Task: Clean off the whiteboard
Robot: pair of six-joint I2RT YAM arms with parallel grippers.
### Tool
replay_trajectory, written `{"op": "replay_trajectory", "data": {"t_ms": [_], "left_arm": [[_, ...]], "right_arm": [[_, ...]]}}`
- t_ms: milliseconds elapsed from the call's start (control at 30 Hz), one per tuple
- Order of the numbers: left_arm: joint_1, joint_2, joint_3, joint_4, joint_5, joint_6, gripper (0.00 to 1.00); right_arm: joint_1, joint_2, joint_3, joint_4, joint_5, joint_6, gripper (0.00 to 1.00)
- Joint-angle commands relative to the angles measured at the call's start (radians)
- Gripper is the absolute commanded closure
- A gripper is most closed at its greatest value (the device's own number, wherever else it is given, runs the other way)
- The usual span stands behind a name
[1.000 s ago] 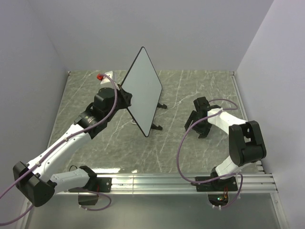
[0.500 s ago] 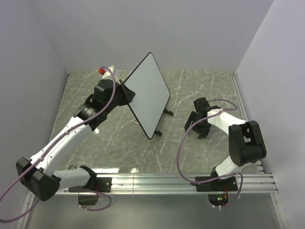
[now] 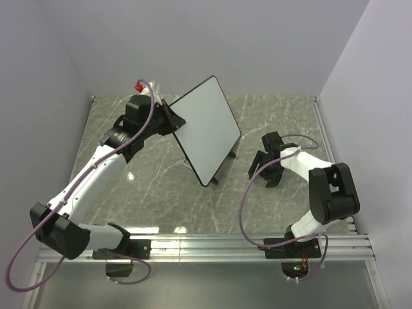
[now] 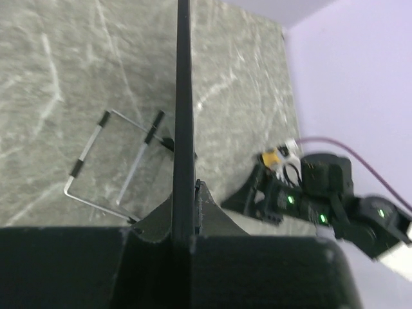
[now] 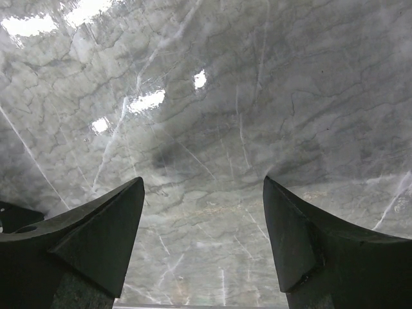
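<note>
The whiteboard (image 3: 207, 130) is a white panel with a thin black rim, held tilted over the middle of the table, and its visible face shows no marks. My left gripper (image 3: 172, 122) is shut on its left edge. In the left wrist view the whiteboard (image 4: 183, 96) appears edge-on as a dark vertical strip clamped in my left gripper (image 4: 185, 196), with its wire stand (image 4: 109, 161) hanging to the left. My right gripper (image 3: 262, 176) hovers low over the table to the right of the board. The right gripper (image 5: 203, 183) is open, with only marble between its fingers.
A red-tipped part sits on my left wrist. A small yellow part (image 4: 273, 156) shows on the right arm (image 4: 335, 199) in the left wrist view. Grey walls close the back and sides, and a metal rail (image 3: 244, 244) runs along the near edge.
My left arm has swung the whiteboard back and to the right, turning its white face more toward the top camera. The right arm has stayed in place.
</note>
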Motion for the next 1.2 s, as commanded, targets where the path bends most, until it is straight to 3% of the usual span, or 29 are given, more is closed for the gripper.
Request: {"op": "replay_trajectory", "data": {"t_ms": [0, 133, 433, 633, 833, 1167], "left_arm": [[0.011, -0.082, 0.026, 0.251, 0.21, -0.023, 1.0], [0.041, -0.125, 0.001, 0.22, 0.243, -0.009, 1.0], [0.049, -0.187, -0.073, 0.123, 0.059, 0.05, 1.0], [0.049, -0.044, 0.091, 0.141, -0.01, 0.065, 1.0], [0.049, 0.089, 0.254, 0.118, 0.007, 0.12, 1.0], [0.049, -0.03, 0.108, 0.085, -0.064, 0.158, 1.0]], "right_arm": [[0.004, 0.031, -0.043, 0.046, -0.015, -0.017, 0.19], [0.004, 0.032, -0.054, 0.048, -0.012, -0.022, 0.19], [0.004, 0.046, -0.048, 0.052, -0.025, -0.022, 0.2], [0.002, 0.058, -0.057, 0.063, -0.045, -0.006, 0.2], [0.002, 0.025, -0.054, 0.043, -0.018, -0.014, 0.2], [-0.007, -0.003, -0.085, 0.049, -0.021, -0.012, 0.21]]}}
